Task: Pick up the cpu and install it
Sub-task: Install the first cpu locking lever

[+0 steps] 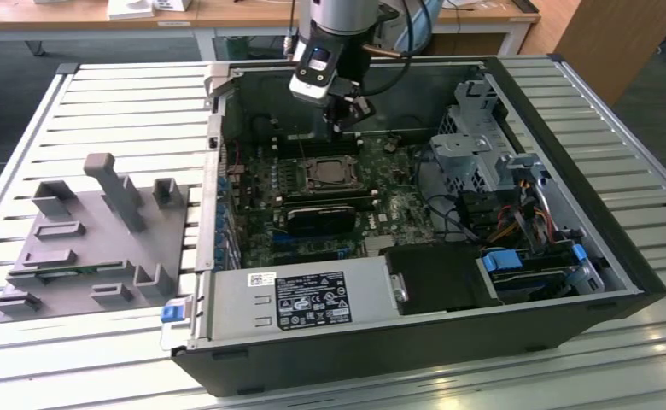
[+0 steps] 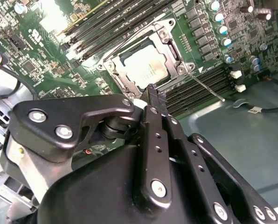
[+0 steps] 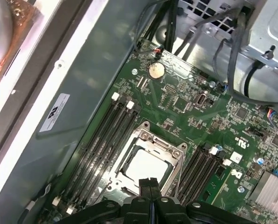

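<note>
Closest to my wrist cameras, my gripper (image 3: 149,181) has its two black fingers pressed flat together with nothing pinched between them; the second wrist view shows the same joined tips (image 2: 151,88). Just past those tips lies the cpu (image 3: 146,165), its pale silver plate facing up, seated flat inside the metal socket frame (image 3: 163,145) on the green motherboard (image 3: 185,100). From the second wrist view the cpu (image 2: 146,65) sits right beyond the finger ends, and I cannot tell from there whether they touch it. The exterior view settles that: my gripper (image 1: 345,120) hangs above the board with a gap under it, and the cpu (image 1: 330,175) lies in its socket a little nearer that camera than my fingertips. Rows of dark memory slots (image 3: 106,135) flank the socket on both sides. Farther along the board a round coin cell (image 3: 156,70) sits near a cluster of cables. Outside the open computer case (image 1: 424,350), toward the exterior view's left, a grey fixture tray (image 1: 94,239) with upright posts rests on the slatted table (image 1: 117,102), well apart from my tool.
</note>
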### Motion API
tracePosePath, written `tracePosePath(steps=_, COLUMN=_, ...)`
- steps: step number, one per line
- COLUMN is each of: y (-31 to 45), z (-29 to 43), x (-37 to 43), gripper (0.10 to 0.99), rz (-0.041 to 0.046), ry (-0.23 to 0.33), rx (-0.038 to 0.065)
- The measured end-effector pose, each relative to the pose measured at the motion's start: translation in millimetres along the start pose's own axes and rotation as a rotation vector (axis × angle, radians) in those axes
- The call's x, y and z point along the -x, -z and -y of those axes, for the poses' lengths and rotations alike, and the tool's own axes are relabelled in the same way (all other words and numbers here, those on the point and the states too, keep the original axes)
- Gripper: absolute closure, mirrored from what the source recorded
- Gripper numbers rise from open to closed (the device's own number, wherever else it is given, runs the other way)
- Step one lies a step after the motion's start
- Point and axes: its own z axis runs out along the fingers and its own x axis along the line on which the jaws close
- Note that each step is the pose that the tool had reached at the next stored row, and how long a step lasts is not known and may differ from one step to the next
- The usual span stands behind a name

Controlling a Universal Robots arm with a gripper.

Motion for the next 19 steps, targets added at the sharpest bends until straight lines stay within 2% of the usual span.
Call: tracePosePath(steps=19, y=0.0, z=0.0, x=0.0, gripper=0.980, rz=-0.0008, ry=0.126, rx=-0.002)
